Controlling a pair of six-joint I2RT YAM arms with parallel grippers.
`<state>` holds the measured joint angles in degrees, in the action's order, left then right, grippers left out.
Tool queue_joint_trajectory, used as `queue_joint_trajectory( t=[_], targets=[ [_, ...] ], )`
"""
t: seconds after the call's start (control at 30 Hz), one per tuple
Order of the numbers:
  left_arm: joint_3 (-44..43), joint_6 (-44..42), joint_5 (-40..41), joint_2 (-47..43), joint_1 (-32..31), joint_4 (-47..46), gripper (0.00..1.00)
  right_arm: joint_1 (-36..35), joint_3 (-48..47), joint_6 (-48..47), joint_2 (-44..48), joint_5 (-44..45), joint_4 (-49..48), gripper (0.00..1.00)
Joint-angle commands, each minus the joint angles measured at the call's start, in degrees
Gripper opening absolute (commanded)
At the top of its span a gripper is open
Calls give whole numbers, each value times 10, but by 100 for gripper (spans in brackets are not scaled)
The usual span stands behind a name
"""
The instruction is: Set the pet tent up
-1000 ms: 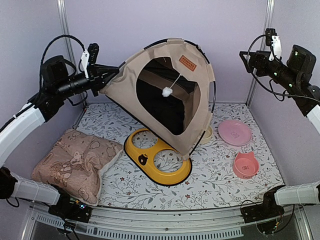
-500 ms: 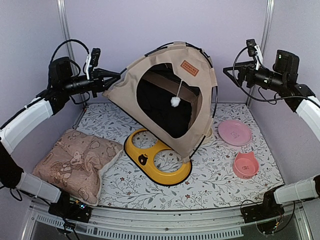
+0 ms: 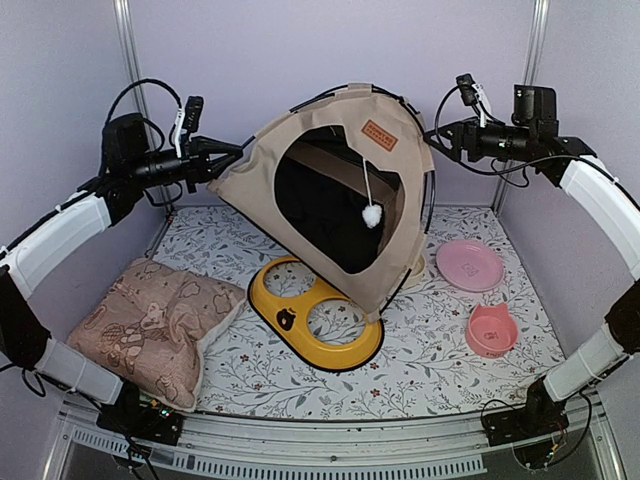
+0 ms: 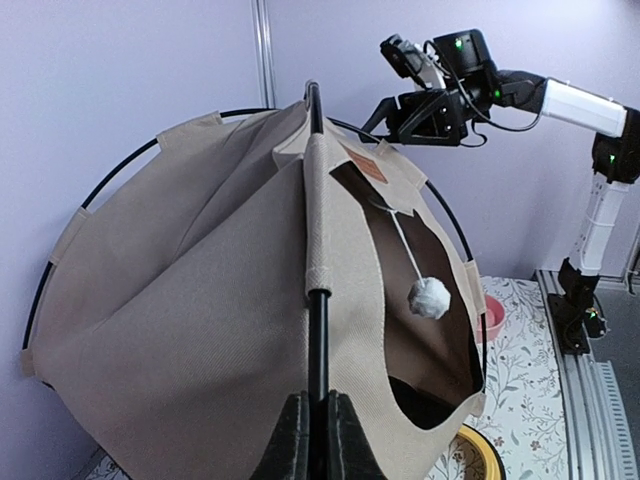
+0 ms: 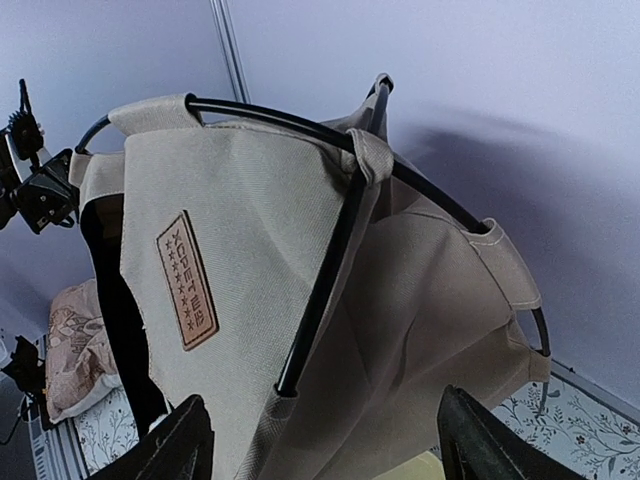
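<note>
The right gripper [image 3: 443,137] has swung in, jaws spread, just right of the tent [image 3: 255,180] top; the left gripper [image 3: 230,152] pinches a pole [image 4: 318,340] at its left corner.

On the worktop we see a floral mat [image 3: 430,352]; at its near left lies a pinkish patterned cushion [image 3: 150,325]; mid-mat, a yellow double-bowl tray [image 3: 262,300]; at right, a pink plate [image 3: 470,264]; nearer us, a pink cat-eared bowl [image 3: 491,330].

Cream bowl [image 3: 414,268] mostly hidden behind pet tent [image 3: 250,178]; yellow tray [image 3: 258,297] far rim partly under tent.
</note>
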<state>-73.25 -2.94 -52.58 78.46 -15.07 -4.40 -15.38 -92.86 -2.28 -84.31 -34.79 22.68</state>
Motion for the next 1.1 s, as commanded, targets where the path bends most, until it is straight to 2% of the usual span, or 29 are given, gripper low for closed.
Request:
queue_joint_trajectory(
  t=[0.0,0.1,0.27,0.47,0.57,0.7,0.83,0.9,0.97,1.07],
  targets=[
    [-19,1,-9,8,6,-23,0,-12,-45,0,-25,-7,35,76],
    [-19,0,-7,11,6,-23,0,-24,-51,11,-35,-14,40,68],
    [-24,-3,-5,17,6,-22,0,-32,-66,55,-44,-13,47,43],
    [-28,-5,1,19,5,-25,0,-34,-74,101,-38,2,38,20],
    [-28,-5,20,17,6,-27,0,-42,-73,121,-34,4,27,3],
    [-26,-1,66,12,4,-30,12,-76,-64,141,-23,37,2,0],
    [-16,4,127,0,1,-40,42,-123,-21,161,13,121,-54,0],
    [-10,4,159,-10,-1,-47,51,-138,-3,171,30,170,-81,0],
    [-5,6,211,-25,-6,-55,59,-150,14,187,46,226,-109,0],
    [-6,12,269,-46,-15,-57,64,-171,48,202,69,285,-154,0]
  ],
)
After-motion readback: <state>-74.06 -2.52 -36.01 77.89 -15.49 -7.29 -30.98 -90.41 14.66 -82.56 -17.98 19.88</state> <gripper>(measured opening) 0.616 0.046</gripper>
